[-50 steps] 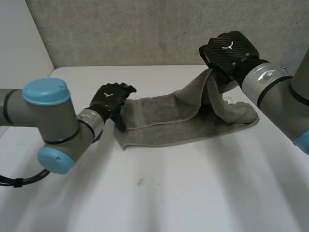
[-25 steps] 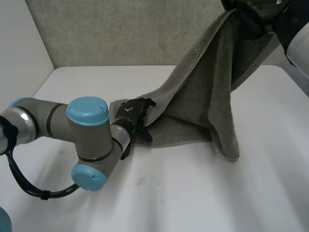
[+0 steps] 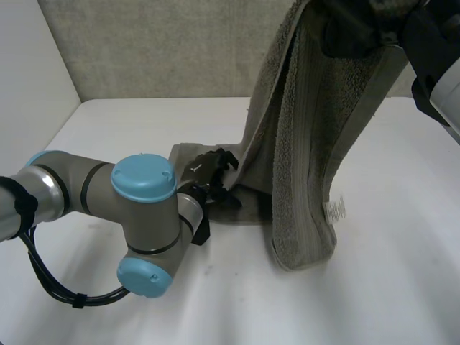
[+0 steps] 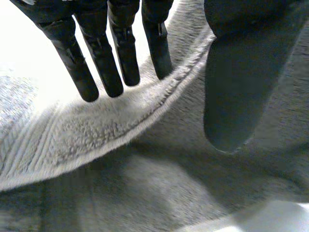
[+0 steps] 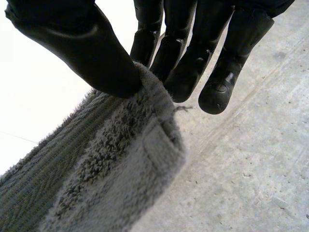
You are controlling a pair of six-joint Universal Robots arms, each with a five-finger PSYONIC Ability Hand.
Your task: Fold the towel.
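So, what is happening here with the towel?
The robot is in the middle of folding a towel. Its right hand pinches one end between thumb and fingers, high above the table, so the towel hangs down. The left hand, fingers straight, is at the other end, which lies on the table. The fold is not yet done.

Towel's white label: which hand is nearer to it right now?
Left. The left hand moves, open, just above the table end of the towel, beside the hanging part bearing the white label; the right hand pinches the top edge, high above it.
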